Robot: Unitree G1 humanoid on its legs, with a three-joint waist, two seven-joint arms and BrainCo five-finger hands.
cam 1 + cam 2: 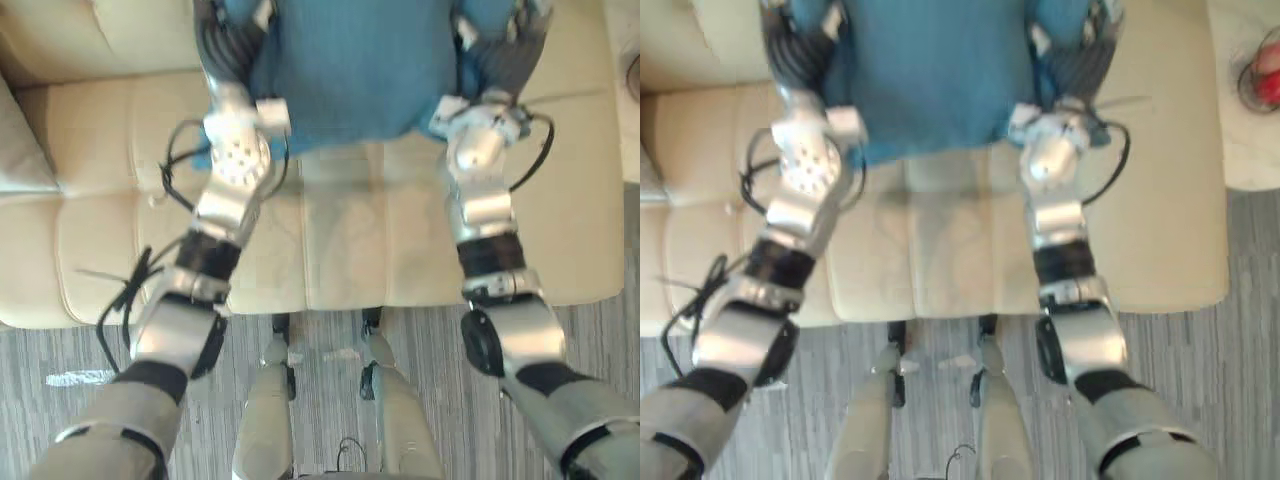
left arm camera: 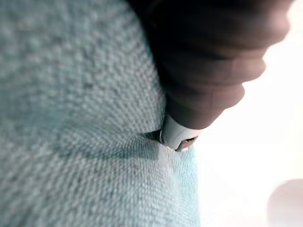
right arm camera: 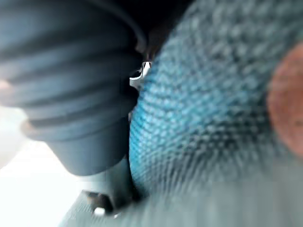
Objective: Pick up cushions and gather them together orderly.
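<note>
A blue knitted cushion (image 1: 350, 60) stands at the back of the cream sofa's seat (image 1: 350, 240), held between my two arms. My left hand (image 1: 228, 45) lies against its left side under the dark ribbed cover. My right hand (image 1: 512, 50) lies against its right side. A light fingertip of each hand shows against the cushion. In the left wrist view the blue weave (image 2: 71, 118) is right up against the hand's cover (image 2: 208, 61). The right wrist view has the same weave (image 3: 203, 118) pressed to that hand's cover (image 3: 71, 85).
A beige cushion (image 1: 20, 140) lies at the sofa's left end. A white round table (image 1: 1250, 130) with a red object (image 1: 1265, 65) on it stands to the right of the sofa. Grey striped floor (image 1: 330, 330) runs along the sofa's front edge.
</note>
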